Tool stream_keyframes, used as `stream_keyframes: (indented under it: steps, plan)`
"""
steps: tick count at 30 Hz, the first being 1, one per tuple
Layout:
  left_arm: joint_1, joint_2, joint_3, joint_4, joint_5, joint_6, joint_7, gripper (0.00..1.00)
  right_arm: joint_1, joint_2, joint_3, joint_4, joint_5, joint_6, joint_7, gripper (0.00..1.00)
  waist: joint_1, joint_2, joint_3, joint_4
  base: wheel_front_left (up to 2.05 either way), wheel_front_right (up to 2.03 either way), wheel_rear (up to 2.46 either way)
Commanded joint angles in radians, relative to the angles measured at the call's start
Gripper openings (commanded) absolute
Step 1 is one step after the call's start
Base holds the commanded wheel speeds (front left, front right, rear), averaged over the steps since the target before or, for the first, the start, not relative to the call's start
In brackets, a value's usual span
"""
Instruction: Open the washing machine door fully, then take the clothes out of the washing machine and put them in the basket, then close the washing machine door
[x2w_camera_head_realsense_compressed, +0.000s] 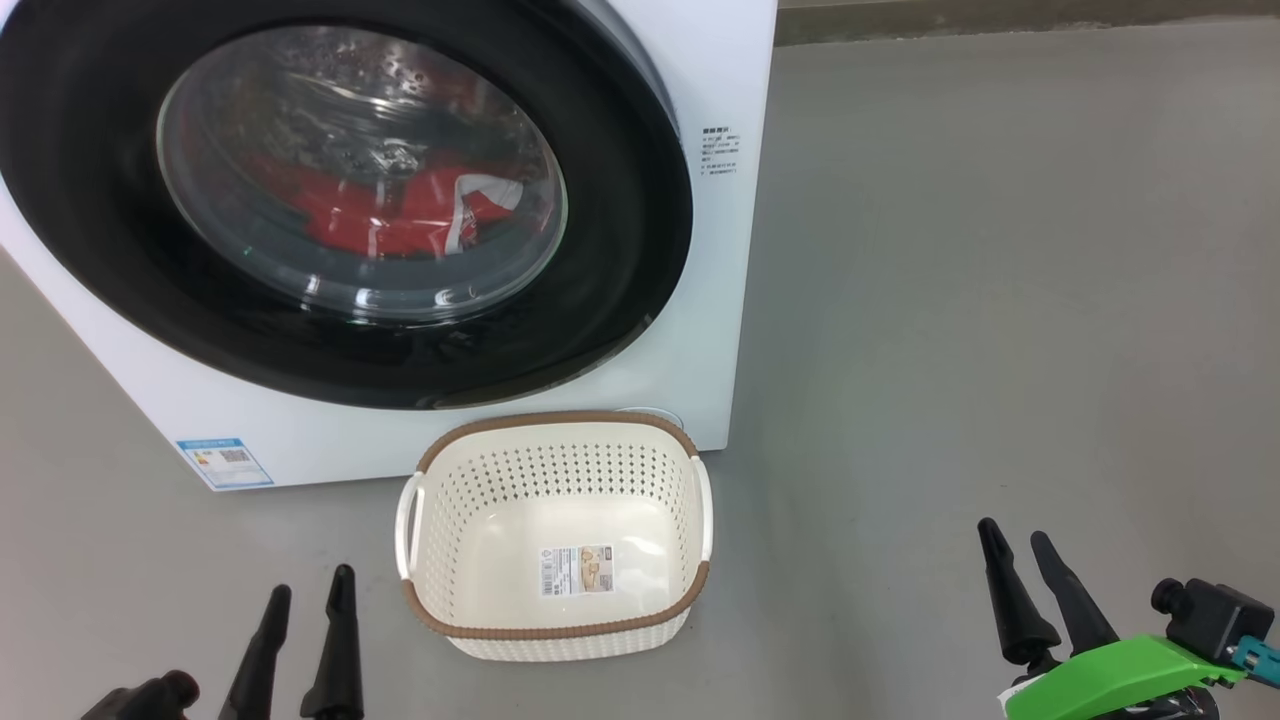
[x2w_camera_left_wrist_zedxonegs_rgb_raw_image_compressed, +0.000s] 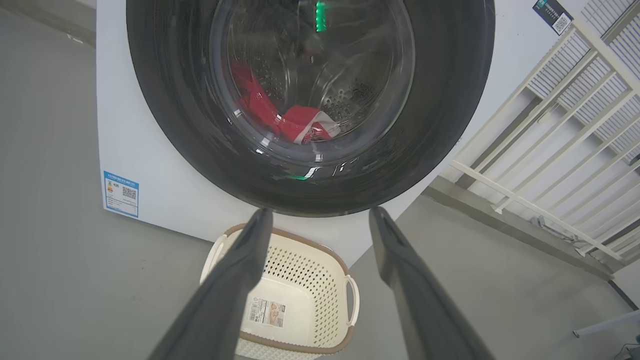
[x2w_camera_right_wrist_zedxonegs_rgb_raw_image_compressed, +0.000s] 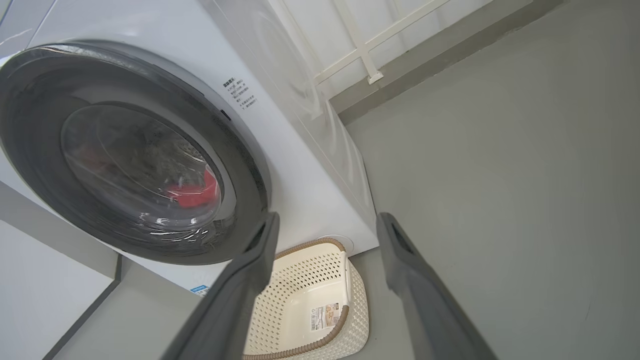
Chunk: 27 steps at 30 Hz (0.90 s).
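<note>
The white washing machine (x2w_camera_head_realsense_compressed: 720, 330) stands ahead with its black-rimmed round door (x2w_camera_head_realsense_compressed: 110, 260) shut against the front. Red clothes (x2w_camera_head_realsense_compressed: 380, 215) with white trim lie behind the glass, also seen as clothes (x2w_camera_left_wrist_zedxonegs_rgb_raw_image_compressed: 295, 125) in the left wrist view. The cream basket (x2w_camera_head_realsense_compressed: 555, 445) sits empty on the floor just below the door, a label sticker inside. My left gripper (x2w_camera_head_realsense_compressed: 308, 590) hangs open at the lower left, left of the basket. My right gripper (x2w_camera_head_realsense_compressed: 1015, 535) hangs open at the lower right, well clear of the basket. Both hold nothing.
Grey floor (x2w_camera_head_realsense_compressed: 1000, 250) spreads wide to the right of the machine. A white railing (x2w_camera_left_wrist_zedxonegs_rgb_raw_image_compressed: 560, 130) and a low kerb run beside the washer's right side. A blue label sticker (x2w_camera_head_realsense_compressed: 224, 462) marks the machine's lower left front.
</note>
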Motion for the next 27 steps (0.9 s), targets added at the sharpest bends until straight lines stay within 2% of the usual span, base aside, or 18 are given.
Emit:
stream_keyframes:
  steps: [1,27]
  plan:
    - [-0.004,0.016,0.018,-0.036,0.035,0.009,-0.016,1.0,-0.005,-0.017,0.019,-0.03,-0.03,0.0,-0.018,1.0,0.0,0.0,0.0,0.0,0.0,0.0,0.0]
    - [0.024,0.022,0.027,-0.067,0.335,0.022,-0.09,1.0,0.017,-0.028,0.027,-0.037,-0.269,0.001,-0.091,1.0,0.0,0.0,0.011,-0.009,0.0,0.0,0.0]
